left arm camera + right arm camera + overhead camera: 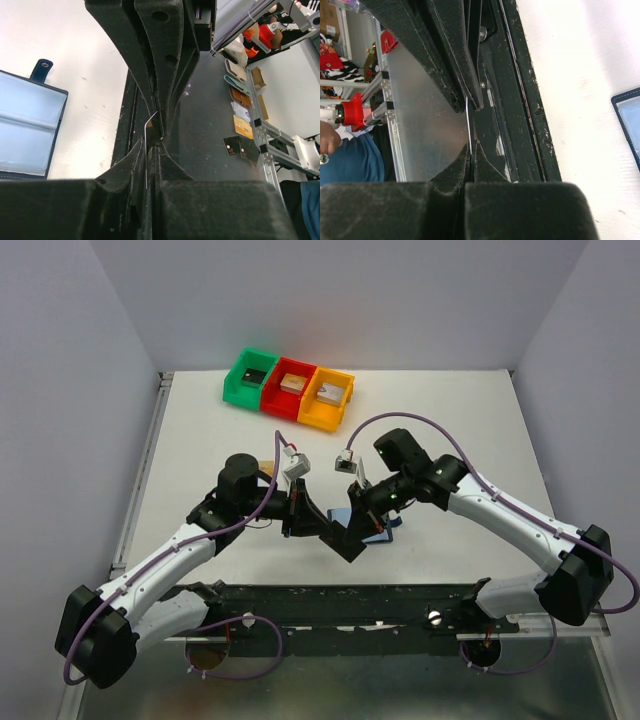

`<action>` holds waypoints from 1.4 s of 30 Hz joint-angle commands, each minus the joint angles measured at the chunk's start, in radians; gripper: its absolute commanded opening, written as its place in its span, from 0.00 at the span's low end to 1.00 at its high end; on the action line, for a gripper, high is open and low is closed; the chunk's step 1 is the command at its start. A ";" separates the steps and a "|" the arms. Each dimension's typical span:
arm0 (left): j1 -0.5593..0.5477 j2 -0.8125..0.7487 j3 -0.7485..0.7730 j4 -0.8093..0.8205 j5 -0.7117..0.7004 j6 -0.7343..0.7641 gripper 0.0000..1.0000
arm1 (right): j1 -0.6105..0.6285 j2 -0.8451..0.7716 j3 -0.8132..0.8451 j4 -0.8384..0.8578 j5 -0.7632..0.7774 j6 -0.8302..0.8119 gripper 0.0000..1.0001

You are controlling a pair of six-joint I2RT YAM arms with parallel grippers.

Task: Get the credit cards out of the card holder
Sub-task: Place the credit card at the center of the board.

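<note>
You have no legible text, label, brand, number or sign in any of the three views. Any print on the loose cards (243, 126) is too small to read.

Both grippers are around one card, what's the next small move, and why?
Probably close the left gripper fully on the card before the right gripper lets go: the right is shut on it, while the left's jaws straddle it without a clear pinch.
</note>
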 commanded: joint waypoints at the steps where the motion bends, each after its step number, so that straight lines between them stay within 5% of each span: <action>1: -0.007 0.005 0.003 0.022 0.045 0.009 0.13 | 0.008 -0.021 0.019 -0.001 -0.004 -0.014 0.00; 8: -0.007 -0.003 -0.008 0.042 0.045 -0.008 0.00 | 0.006 -0.025 0.016 0.000 0.002 -0.009 0.05; 14: 0.002 -0.052 -0.023 0.042 -0.009 -0.014 0.00 | 0.000 -0.073 0.036 0.012 0.207 0.092 0.70; 15: 0.010 -0.059 -0.023 0.035 -0.019 -0.014 0.00 | -0.009 -0.090 0.043 0.012 0.248 0.106 0.75; 19: 0.077 -0.087 -0.020 -0.002 -0.098 -0.026 0.00 | -0.080 -0.185 0.079 0.014 0.394 0.174 0.76; 27: 0.266 0.031 0.052 -0.108 -0.507 -0.135 0.00 | -0.089 -0.427 -0.076 0.129 0.928 0.250 0.76; 32: 0.269 0.158 -0.005 0.138 -0.638 -0.170 0.04 | -0.089 -0.496 -0.220 0.218 0.913 0.287 0.75; 34: 0.283 0.253 0.056 0.076 -0.673 -0.143 0.01 | -0.089 -0.490 -0.243 0.221 0.849 0.297 0.75; 38: 0.352 0.465 0.219 -0.027 -0.583 -0.159 0.00 | -0.089 -0.461 -0.280 0.239 0.766 0.319 0.74; 42: 0.395 0.586 0.204 0.131 -0.514 -0.241 0.00 | -0.089 -0.449 -0.315 0.266 0.723 0.325 0.73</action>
